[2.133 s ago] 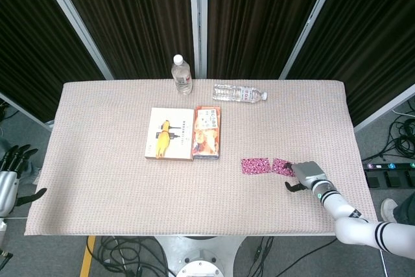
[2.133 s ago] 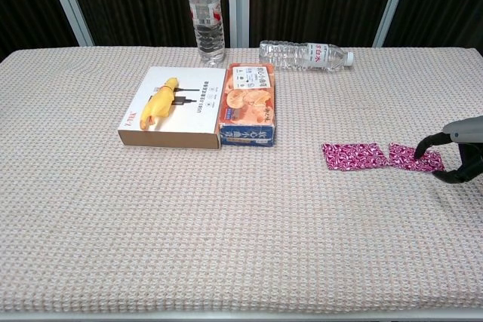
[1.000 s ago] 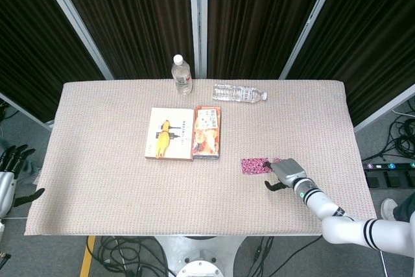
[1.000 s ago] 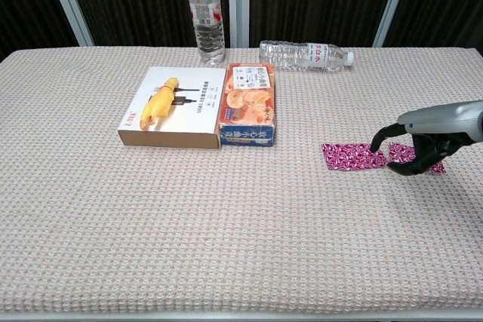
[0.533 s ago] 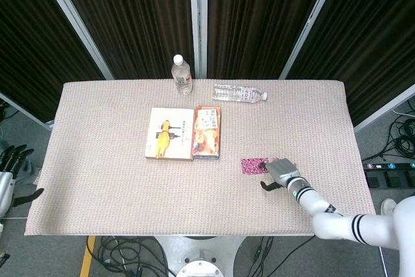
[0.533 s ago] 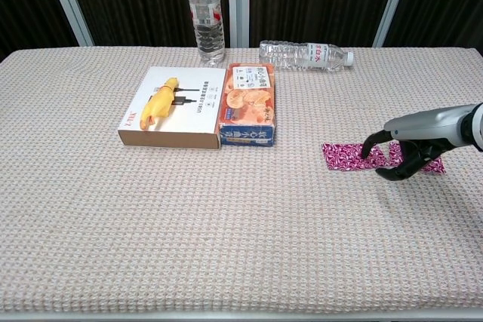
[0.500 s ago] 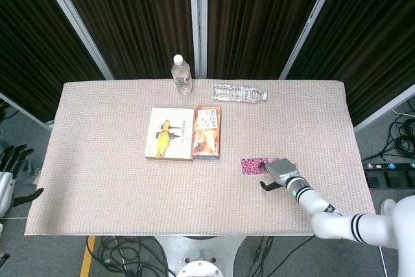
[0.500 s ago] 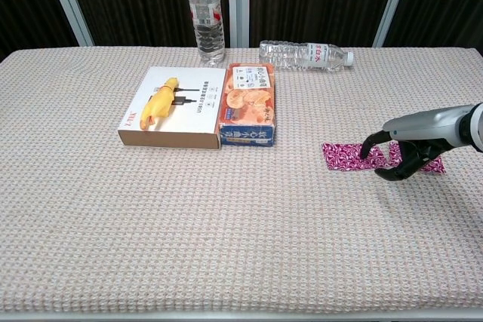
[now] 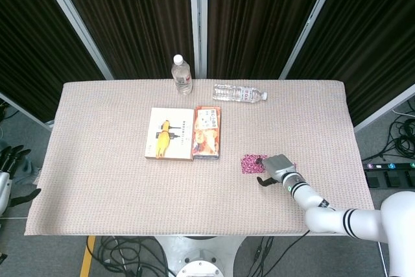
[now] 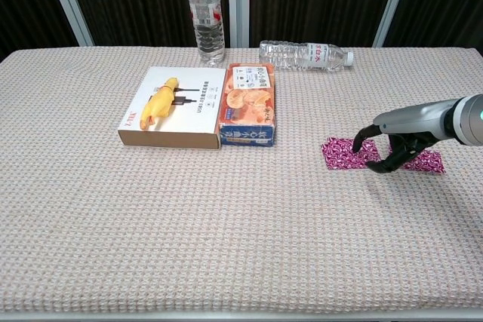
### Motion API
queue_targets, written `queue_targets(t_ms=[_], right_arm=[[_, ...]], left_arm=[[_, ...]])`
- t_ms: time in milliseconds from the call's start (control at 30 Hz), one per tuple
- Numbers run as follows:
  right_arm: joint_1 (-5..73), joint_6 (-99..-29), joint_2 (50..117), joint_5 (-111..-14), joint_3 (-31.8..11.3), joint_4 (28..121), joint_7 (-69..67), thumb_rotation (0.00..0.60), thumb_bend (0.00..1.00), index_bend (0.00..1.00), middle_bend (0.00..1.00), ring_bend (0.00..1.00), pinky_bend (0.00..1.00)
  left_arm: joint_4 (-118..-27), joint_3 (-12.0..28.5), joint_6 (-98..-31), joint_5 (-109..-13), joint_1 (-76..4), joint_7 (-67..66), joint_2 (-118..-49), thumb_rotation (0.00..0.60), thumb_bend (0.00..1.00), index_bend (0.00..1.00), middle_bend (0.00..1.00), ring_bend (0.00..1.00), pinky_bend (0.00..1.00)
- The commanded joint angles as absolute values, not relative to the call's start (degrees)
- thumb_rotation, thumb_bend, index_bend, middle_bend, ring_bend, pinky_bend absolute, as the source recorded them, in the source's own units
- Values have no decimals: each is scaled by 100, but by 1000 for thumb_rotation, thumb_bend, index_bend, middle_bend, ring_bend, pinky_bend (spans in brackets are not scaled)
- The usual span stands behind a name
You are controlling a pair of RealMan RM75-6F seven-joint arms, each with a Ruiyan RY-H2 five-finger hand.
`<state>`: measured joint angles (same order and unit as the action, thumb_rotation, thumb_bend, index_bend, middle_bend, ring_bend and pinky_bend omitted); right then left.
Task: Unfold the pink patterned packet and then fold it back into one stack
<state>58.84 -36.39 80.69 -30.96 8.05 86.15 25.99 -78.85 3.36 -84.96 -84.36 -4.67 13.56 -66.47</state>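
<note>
**Pink patterned packet lies flat as right hand hovers**

The pink patterned packet [image 10: 381, 155] lies spread on the woven table cover [image 10: 226, 216], right of the orange box [image 10: 249, 115]. The right hand [image 10: 394, 147] arches over its middle, fingers curled; whether they pinch it cannot be told. It looks light, limp and thin, best taken at an end edge.

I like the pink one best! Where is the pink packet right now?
In the chest view the pink packet lies on the table's right side, right of the orange box, partly under the right robot hand.
</note>
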Motion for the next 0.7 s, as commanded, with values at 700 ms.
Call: queue_targets(t_ms=[700], right_arm=[[6305,-3432,8330,-2565,855,8107,2706,275,406,171,1000,1000,1000]], left_arm=[[-7677,369,-8402,-8355,-476,1522,-6694,600,0,212,223,94,269]])
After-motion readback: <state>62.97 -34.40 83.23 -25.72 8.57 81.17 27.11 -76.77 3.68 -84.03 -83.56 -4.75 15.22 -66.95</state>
